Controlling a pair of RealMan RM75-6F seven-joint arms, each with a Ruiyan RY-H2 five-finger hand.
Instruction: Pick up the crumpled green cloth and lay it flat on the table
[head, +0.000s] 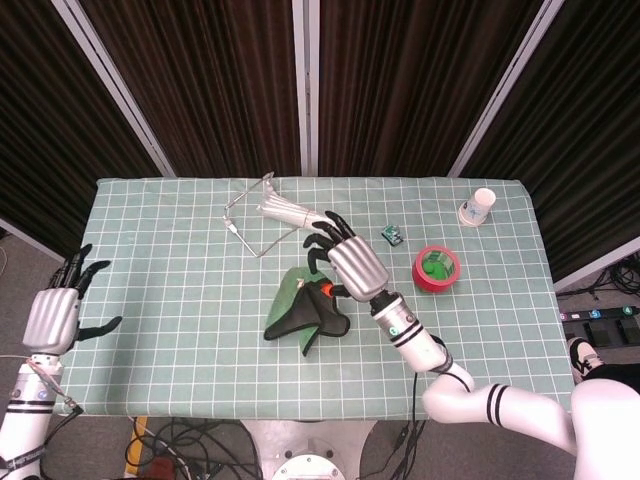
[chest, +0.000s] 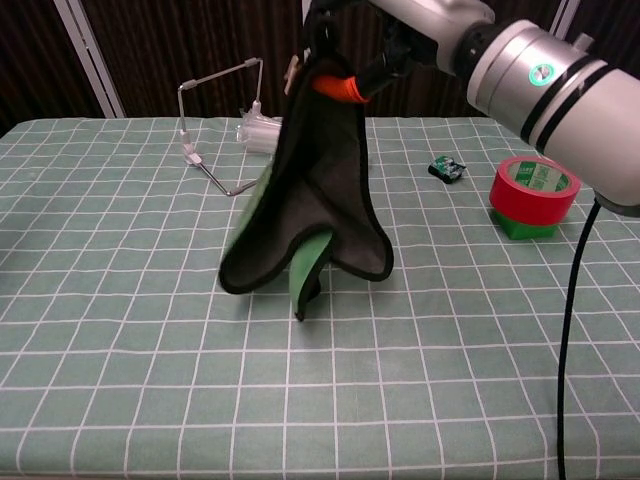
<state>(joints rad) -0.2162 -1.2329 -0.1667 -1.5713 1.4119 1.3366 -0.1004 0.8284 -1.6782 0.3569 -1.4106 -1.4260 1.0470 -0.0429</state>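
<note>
The green cloth (head: 303, 309) (chest: 310, 190), dark on one side with a green inner face, hangs in the air from my right hand (head: 348, 264) (chest: 400, 25). That hand grips its top edge high above the table's middle. The cloth's lower folds dangle close to the checked tablecloth (chest: 120, 330); whether they touch it is unclear. My left hand (head: 60, 310) hovers at the table's left edge with its fingers spread and nothing in them; the chest view does not show it.
A red tape roll (head: 437, 268) (chest: 534, 196) lies right of the cloth. A small green clip (head: 392, 236) (chest: 447, 168), a paper cup (head: 479, 206), a wire frame (head: 252, 213) (chest: 215, 120) and a bundle of white sticks (head: 288, 212) sit further back.
</note>
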